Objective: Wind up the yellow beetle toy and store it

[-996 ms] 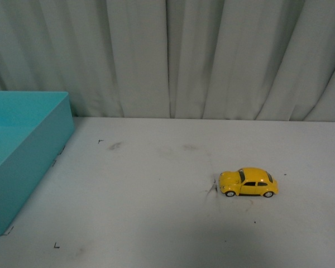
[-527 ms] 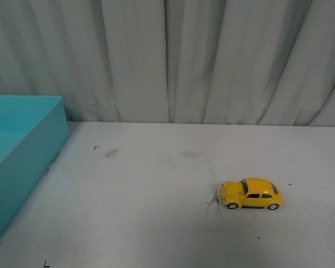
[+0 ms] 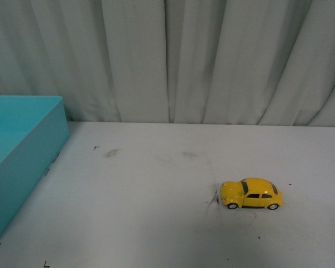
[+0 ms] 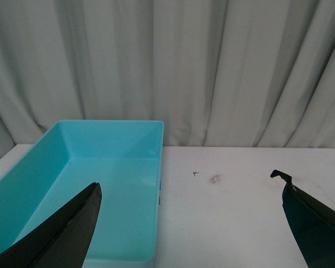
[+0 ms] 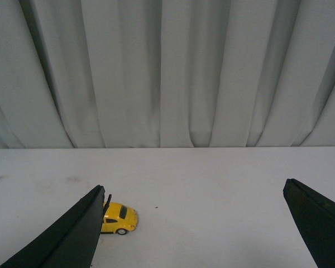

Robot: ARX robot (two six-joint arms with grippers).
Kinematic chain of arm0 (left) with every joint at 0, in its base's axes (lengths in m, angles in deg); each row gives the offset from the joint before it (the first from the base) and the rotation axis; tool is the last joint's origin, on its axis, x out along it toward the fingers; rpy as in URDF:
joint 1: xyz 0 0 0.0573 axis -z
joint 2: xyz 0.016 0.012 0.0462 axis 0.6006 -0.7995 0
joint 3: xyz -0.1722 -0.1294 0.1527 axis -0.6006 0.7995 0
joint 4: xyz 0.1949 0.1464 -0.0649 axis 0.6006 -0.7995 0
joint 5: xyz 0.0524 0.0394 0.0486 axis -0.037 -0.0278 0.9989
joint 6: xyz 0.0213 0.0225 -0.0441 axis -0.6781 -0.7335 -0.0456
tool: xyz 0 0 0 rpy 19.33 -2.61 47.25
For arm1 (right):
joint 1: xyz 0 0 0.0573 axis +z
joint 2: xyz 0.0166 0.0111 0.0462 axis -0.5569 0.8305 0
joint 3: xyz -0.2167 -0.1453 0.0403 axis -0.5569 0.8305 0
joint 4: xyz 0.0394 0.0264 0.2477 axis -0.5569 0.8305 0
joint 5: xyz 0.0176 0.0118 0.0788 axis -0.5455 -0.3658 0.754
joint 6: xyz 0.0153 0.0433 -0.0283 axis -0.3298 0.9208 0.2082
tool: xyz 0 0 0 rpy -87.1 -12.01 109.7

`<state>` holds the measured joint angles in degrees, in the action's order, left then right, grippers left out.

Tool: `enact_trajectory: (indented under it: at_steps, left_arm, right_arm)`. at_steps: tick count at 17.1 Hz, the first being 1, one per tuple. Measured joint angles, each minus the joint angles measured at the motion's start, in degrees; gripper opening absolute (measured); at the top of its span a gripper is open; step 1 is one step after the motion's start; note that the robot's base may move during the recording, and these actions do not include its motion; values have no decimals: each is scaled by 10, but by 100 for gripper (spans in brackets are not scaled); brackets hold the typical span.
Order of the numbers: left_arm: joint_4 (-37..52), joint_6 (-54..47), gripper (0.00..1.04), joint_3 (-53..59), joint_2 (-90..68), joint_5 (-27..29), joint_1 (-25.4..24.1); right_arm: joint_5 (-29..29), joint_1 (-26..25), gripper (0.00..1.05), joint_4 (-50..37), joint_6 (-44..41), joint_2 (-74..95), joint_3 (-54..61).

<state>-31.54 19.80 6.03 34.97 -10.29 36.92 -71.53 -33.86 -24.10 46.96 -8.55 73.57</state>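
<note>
Showing one yellow beetle [image 3: 251, 194], one bin [image 3: 22, 164]

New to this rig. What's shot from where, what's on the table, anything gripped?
A two-armed robot. The front view comes from a camera on its body; no arm shows there. The other two come from wrist cameras: the dark blades are the fingers of the left gripper and right gripper, both open, holding nothing. On the white table stand a small glossy yellow Beetle-shaped toy car and, towards the robot's left, an open turquoise box.
</note>
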Motion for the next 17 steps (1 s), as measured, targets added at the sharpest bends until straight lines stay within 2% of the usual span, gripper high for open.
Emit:
enact_trajectory:
  at_steps: [3,4,5,6,7,8,9,11,14,17]
  left_arm:
    - [0,0,98,0,0,0,0]
    - [0,0,98,0,0,0,0]
    - [0,0,98,0,0,-2,0]
    - [0,0,98,0,0,0,0]
    - [0,0,98,0,0,0,0]
    - [0,0,98,0,0,0,0]
    - [0,0,98,0,0,0,0]
    - [0,0,98,0,0,0,0]
    - [0,0,98,0,0,0,0]
    - [0,0,98,0,0,0,0]
  right_arm:
    - [3,0,98,3,2,0,0]
    - [97,-38,98,71,35,40,-25]
    - [172,-84,98,39,68,121,-39]
    - [230,-130,98,-27,88,193,-50]
    - [294,-184,98,-141,100,298,-75]
    - [303,-225,98,-249,101,409,-112]
    - [299,-244,98,-313,101,485,-141]
    - [269,-250,98,-459,97,680,-215]
    - [259,-221,98,-525,93,872,-317]
    - [274,-171,98,-506,79,997,-428]
